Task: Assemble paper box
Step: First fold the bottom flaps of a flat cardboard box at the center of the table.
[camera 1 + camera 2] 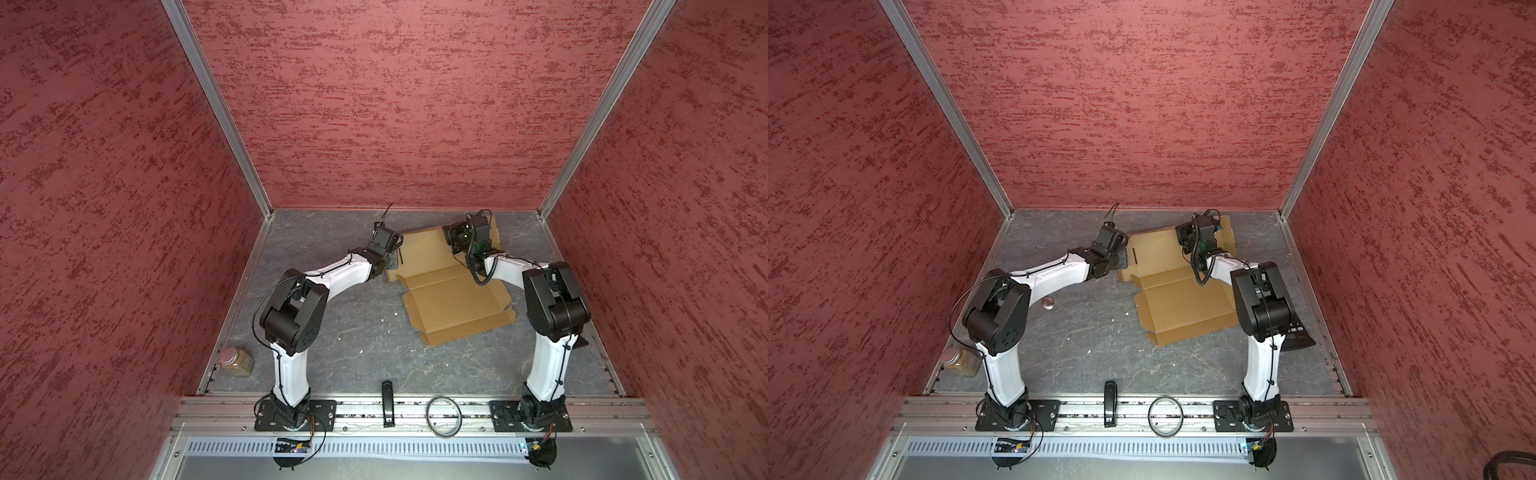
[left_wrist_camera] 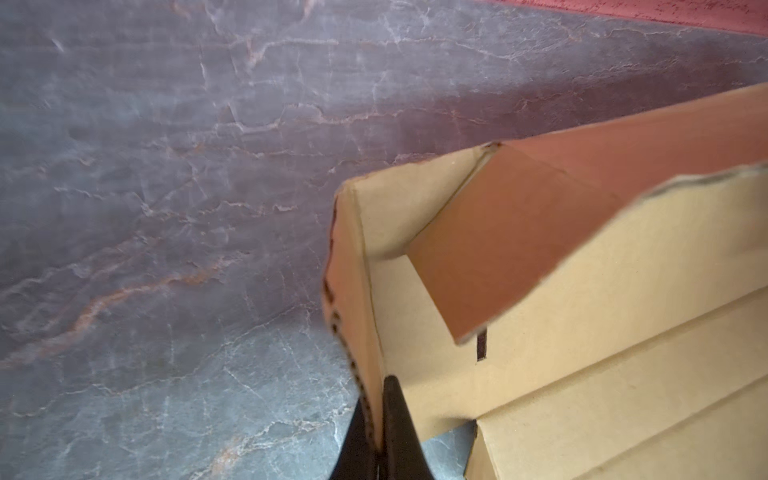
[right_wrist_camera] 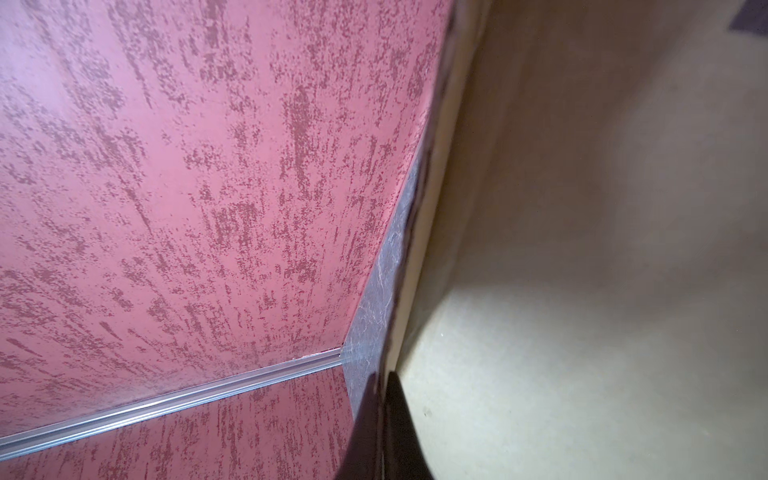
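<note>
Paper box (image 1: 453, 299), plain tan | left gripper (image 2: 376, 401) pinching its flap | right gripper (image 3: 383, 388) pinching its edge

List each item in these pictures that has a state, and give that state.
paper box: partly folded, far flaps raised, near panels flat.
left gripper: shut on a raised side flap of the paper box.
right gripper: shut on a raised flap edge.
jar: lid on.

Tan-brown die-cut cardboard mailer box (image 1: 455, 305) (image 1: 1183, 309), right of centre in both top views, lower creased panels lying flat, upper side flaps raised upright, narrow slot beside one.
</note>
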### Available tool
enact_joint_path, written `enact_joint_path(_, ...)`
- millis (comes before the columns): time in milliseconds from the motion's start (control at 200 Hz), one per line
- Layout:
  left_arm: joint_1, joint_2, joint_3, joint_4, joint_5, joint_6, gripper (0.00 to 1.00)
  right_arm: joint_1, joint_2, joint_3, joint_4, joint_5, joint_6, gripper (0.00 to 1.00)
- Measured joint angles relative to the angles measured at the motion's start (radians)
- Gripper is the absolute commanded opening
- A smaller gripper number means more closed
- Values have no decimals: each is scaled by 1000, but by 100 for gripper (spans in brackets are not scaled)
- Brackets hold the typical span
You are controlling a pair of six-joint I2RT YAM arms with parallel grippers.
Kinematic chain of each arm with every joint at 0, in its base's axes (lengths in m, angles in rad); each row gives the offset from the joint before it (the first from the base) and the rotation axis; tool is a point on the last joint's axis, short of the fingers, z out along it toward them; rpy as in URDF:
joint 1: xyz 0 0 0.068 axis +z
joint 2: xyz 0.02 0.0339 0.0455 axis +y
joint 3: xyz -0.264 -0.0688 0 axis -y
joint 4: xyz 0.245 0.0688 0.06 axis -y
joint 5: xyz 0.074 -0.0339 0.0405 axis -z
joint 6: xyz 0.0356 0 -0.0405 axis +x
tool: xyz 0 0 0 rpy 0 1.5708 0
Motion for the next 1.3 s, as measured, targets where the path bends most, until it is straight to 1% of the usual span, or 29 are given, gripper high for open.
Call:
enact_joint_path(180, -44, -12, -52, 89, -106, 68, 7, 0, 0, 26, -15, -1, -8, 3)
enact_joint_path(401, -82, -17, -100, 192, -207, 148, 7, -1, -5, 26, -23, -1, -15, 4)
enact_joint_path(676, -153, -19, -165, 367, -337, 292, 6, -10, -15, 30, -37, 0, -19, 7)
enact_joint_path(852, -180, -19, -196, 468, -383, 357, 5, -16, -28, 30, -43, 0, -26, 10)
enact_joint_path(1072, -193, -19, -240, 584, -427, 435, 5, -20, -37, 30, -45, -1, -29, 14)
enact_joint_path(1302, -228, -19, -283, 734, -475, 540, 3, -27, -38, 31, -58, -2, -29, 18)
